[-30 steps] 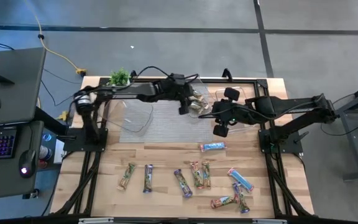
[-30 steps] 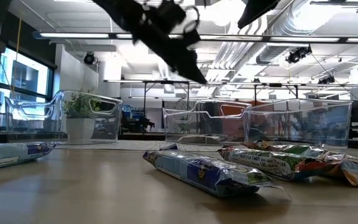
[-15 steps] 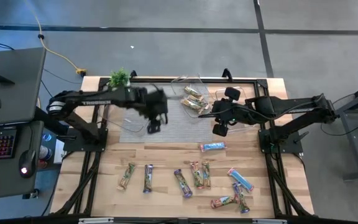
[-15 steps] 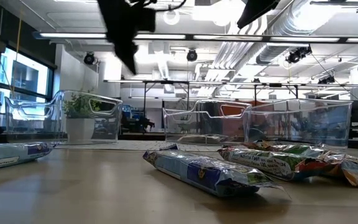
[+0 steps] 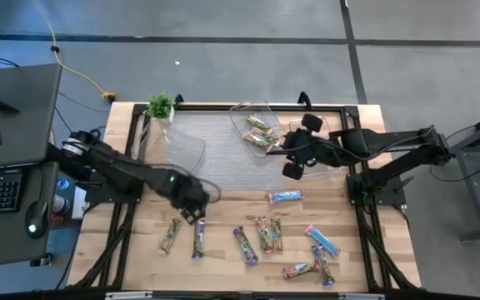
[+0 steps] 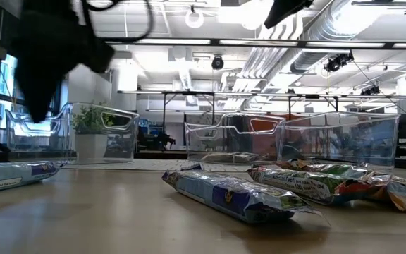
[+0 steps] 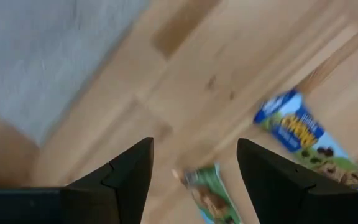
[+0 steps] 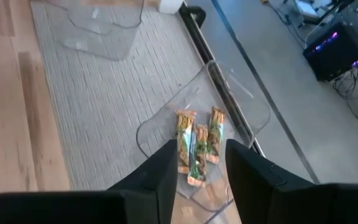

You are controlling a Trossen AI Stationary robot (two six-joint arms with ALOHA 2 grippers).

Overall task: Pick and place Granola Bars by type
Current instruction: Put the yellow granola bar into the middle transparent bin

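Observation:
Several granola bars lie flat along the near part of the wooden table, among them a green/tan bar point(image 5: 171, 236), a purple bar point(image 5: 198, 237) and a light blue bar point(image 5: 286, 197). Three green bars point(image 5: 259, 133) lie in the middle clear tub point(image 8: 241, 109). My left gripper point(image 5: 192, 208) hangs open just above and on the far side of the green/tan and purple bars; its wrist view shows the green bar point(image 7: 207, 196) and the purple bar point(image 7: 300, 134) beyond the open fingers point(image 7: 194, 143). My right gripper point(image 5: 294, 167) hovers open beside the middle tub, holding nothing point(image 8: 201, 146).
A grey mat point(image 5: 223, 162) covers part of the far half of the table. A left clear tub point(image 5: 182, 146) stands partly on it, and a right clear tub point(image 5: 327, 129) under the right arm stands on bare wood just right of the mat. A small potted plant point(image 5: 161, 105) sits at the far left corner. A black frame edges the table.
My left gripper has swung from the middle tub at the far side across the mat toward the table's near left, and has come down close over the green/tan and purple bars. The bars on the table have not moved.

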